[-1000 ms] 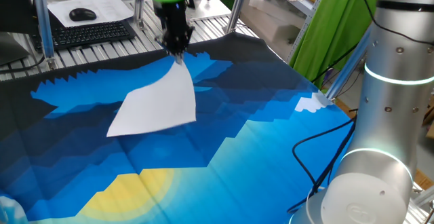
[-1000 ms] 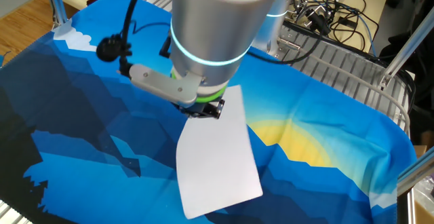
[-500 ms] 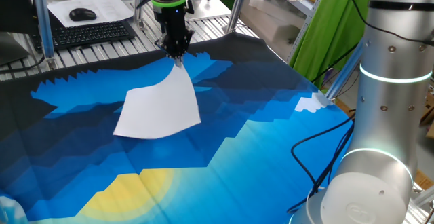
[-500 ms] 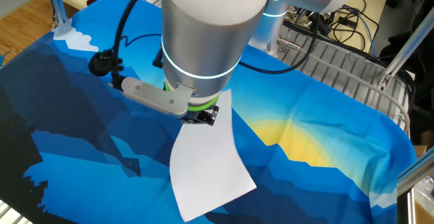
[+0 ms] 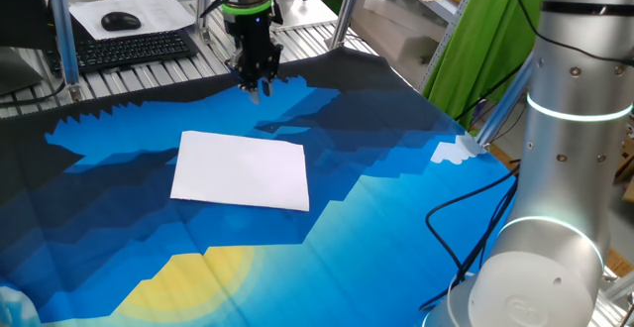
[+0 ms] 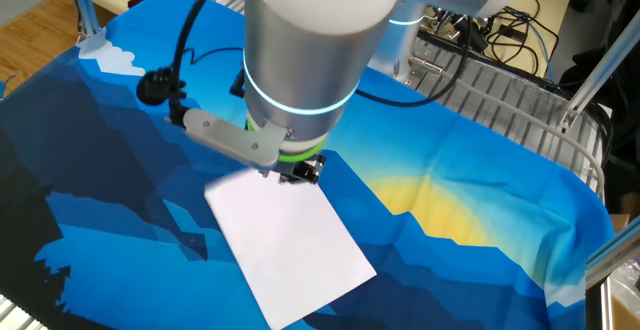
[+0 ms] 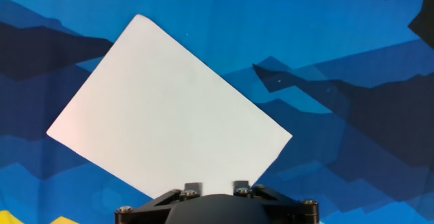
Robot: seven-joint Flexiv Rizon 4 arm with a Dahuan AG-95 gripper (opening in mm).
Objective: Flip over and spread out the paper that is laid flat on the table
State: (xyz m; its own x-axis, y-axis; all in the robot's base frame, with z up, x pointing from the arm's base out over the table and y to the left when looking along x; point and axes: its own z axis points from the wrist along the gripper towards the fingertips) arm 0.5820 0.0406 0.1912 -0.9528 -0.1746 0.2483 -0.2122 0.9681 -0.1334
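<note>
The paper (image 5: 241,170) lies flat on the table (image 5: 396,198), blank white side up, with no print showing. It also shows in the other fixed view (image 6: 290,250) and in the hand view (image 7: 169,108), flat on the cloth (image 7: 352,115). My gripper (image 5: 256,87) hangs above the cloth just beyond the paper's far edge, open and empty. In the hand view its two fingertips (image 7: 192,185) stand apart at the bottom, with the gripper (image 7: 217,187) over the paper's near edge. In the other fixed view the gripper (image 6: 300,170) sits above the sheet's upper corner.
A keyboard (image 5: 134,50) and a black mouse (image 5: 121,20) on another white sheet lie on the desk behind. The robot's silver base (image 5: 555,168) and a black cable (image 5: 466,228) stand at the right. A metal slatted edge (image 6: 500,80) borders the cloth.
The paper, held up by one corner and curling, has been let go and now lies flat. The gripper has opened and stays above its far edge.
</note>
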